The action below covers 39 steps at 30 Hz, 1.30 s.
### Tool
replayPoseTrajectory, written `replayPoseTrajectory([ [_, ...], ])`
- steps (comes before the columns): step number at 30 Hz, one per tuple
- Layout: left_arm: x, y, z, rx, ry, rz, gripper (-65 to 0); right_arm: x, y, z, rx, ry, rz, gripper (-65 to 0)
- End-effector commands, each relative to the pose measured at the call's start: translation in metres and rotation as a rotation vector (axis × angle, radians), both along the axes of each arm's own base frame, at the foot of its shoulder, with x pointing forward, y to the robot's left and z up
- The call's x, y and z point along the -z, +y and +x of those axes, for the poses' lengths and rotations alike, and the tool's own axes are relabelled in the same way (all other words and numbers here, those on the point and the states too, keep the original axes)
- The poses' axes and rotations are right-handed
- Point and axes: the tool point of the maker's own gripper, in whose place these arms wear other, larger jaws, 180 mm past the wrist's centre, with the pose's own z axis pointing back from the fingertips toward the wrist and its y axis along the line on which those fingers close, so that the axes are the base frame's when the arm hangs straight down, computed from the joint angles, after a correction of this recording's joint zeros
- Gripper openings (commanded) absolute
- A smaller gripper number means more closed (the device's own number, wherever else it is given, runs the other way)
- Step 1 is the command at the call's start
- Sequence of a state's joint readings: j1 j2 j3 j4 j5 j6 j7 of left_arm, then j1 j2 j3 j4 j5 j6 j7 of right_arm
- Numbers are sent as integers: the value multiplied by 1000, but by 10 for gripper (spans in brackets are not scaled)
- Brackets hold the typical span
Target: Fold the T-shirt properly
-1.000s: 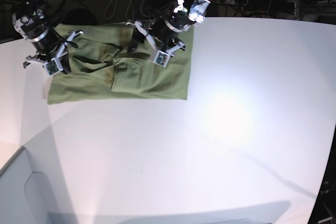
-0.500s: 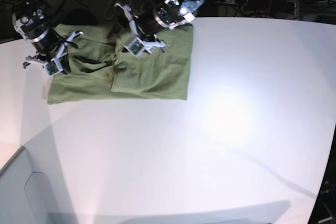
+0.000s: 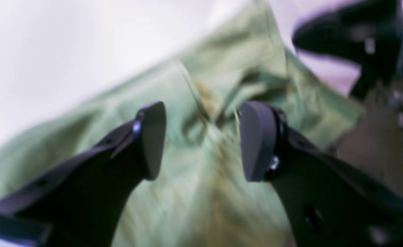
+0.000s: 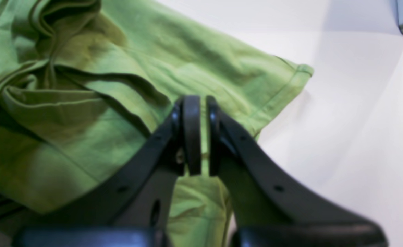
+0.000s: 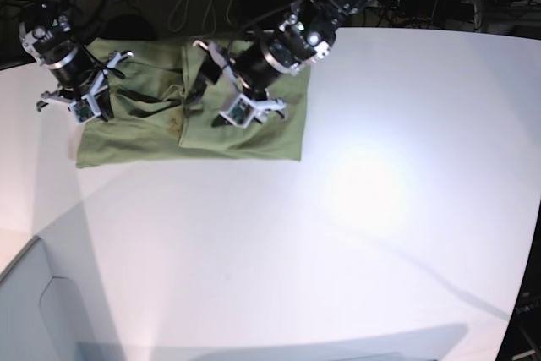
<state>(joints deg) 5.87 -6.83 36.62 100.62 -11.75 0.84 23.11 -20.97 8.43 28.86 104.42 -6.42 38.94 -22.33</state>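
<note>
At the nine-to-ten o'clock corner of the base view, the right gripper hovers well above the T-shirt, which lies spread, partly folded and rumpled, across the far left of the white table. In the right wrist view its fingers are pressed almost together, only a sliver showing between the pads; green cloth lies under and behind them, but whether any of it is pinched I cannot tell. The hemmed corner lies flat at two o'clock from the tips.

Further right, near twelve o'clock of the table, the left gripper hovers over the creased middle of the shirt. In the left wrist view its pads stand well apart with nothing between them, a ridge of wrinkles lying in the gap below.

The step in hand looks like picking the next grasp for a fold. The next move probably calls for the left gripper to drop onto an edge or ridge and close cleanly on one layer, while the right arm anchors or lifts its side in step.
</note>
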Motion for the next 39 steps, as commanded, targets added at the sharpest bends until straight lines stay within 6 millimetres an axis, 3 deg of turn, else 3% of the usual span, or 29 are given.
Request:
replayPoseTrajectory([
  [1,-22,-5,15,-23,-52,-58,-310,-11,2,5,-26,-38,7,-650],
  [3,-29,-7,33,-50,-73,-68,-310,-10,3,5,-28,-38,8,-650],
  [8,-13,-27,62,-58,-44,-50,-310,-10,2,4,-27,-37,8,-650],
  [14,8,-46,77,-52,-3,-4,-310,-10,2,5,-28,-36,7,-650],
  [31,27,-45,59,-48,-12,85,-310,-10,3,5,-31,-37,5,-650],
  [34,40,-45,56,-44,16,100,-310,-10,3,5,-33,-37,6,-650],
  [39,51,-60,43,19,27,125,-315,-10,2,5,-30,-37,5,-650],
])
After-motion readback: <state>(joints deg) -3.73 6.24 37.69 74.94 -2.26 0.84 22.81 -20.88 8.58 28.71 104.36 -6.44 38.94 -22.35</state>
